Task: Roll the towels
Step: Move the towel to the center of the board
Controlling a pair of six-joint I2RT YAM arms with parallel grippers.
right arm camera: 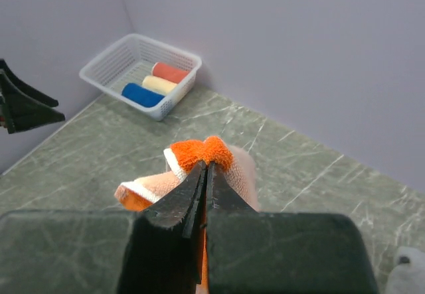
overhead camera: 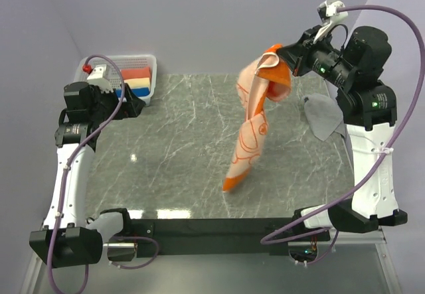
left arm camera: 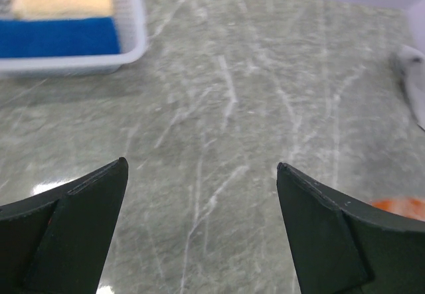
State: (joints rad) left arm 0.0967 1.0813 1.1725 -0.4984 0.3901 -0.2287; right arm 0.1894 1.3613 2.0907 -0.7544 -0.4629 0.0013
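Open run across table (overhead camera: 172, 148) left of dangling orange towel (overhead camera: 252, 125); basket (overhead camera: 152, 75) blocking far-left corner, grey towel (overhead camera: 322, 116) right.

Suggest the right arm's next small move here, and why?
Probably lower the right gripper while sweeping sideways, laying the orange towel flat on the table. It's shut on one darker end, and the towel hangs twisted with only its lower tip near the surface.

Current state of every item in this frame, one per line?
right claw: shut on the orange towel's end
orange towel: unrolled, hanging from right claw
grey towel: unrolled, lying on the table's right side
left claw: open, empty
basket: holds three rolled cloths
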